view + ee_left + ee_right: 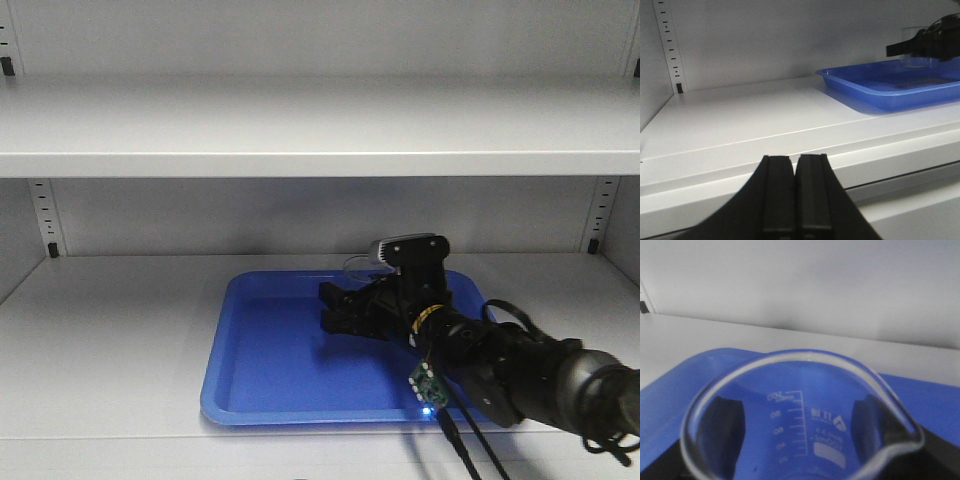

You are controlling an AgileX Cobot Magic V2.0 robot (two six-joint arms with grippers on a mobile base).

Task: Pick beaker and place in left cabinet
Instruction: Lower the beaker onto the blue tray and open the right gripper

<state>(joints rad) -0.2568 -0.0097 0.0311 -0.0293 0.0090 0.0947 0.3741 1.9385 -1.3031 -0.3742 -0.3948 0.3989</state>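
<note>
The beaker (805, 425) is clear glass with white scale print and a pour spout. It stands upright between my right gripper's fingers (725, 432), which press on both of its sides. In the front view my right gripper (338, 306) holds the beaker (355, 268) low over the back right part of a blue tray (270, 390). The tray lies on the lower shelf (110, 340) of the pale grey cabinet. My left gripper (795, 165) is shut and empty, just in front of the shelf's front edge (740, 150), left of the tray (875, 95). It is out of the front view.
An upper shelf (300, 130) spans the cabinet above the tray. Slotted strips run up the back corners (42, 215) (670, 45). My right arm with its cables (520, 375) reaches in from the lower right over the tray's corner.
</note>
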